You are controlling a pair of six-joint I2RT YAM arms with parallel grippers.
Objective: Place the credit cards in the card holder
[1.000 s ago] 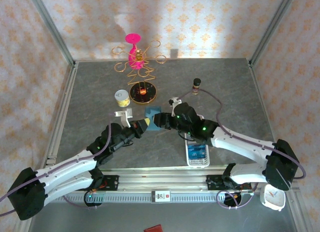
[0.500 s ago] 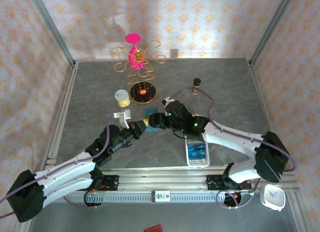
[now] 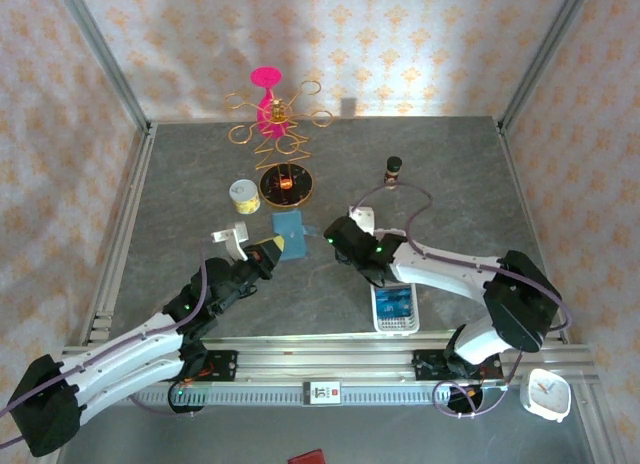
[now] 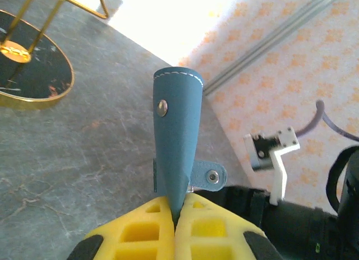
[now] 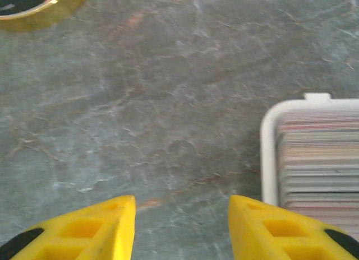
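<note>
The card holder (image 4: 176, 142), teal stitched leather with 2 metal snaps and a small tab, is near the table's middle, its lower edge pinched tight in the left gripper (image 4: 175, 207). The right wrist view shows credit cards (image 5: 320, 159) stacked edge-on in a white plastic tray (image 5: 269, 153); from above, the top one is blue. The right gripper (image 5: 182, 215) hangs parted over the grey marbled table (image 5: 168, 103), holding nothing.

The table (image 3: 450, 184) is viewed from above and behind the 2 arm bases, its far edge at the top. The left wrist view is taken close over the left gripper (image 4: 175, 207), low across the surface toward the far right; the card holder (image 4: 176, 131) and gold-rimmed dish (image 4: 33, 75) are shared with the overhead view. The right wrist view is aimed steeply down past the right gripper (image 5: 180, 207) (a little above the surface); the white tray (image 5: 269, 153) is shared likewise.
</note>
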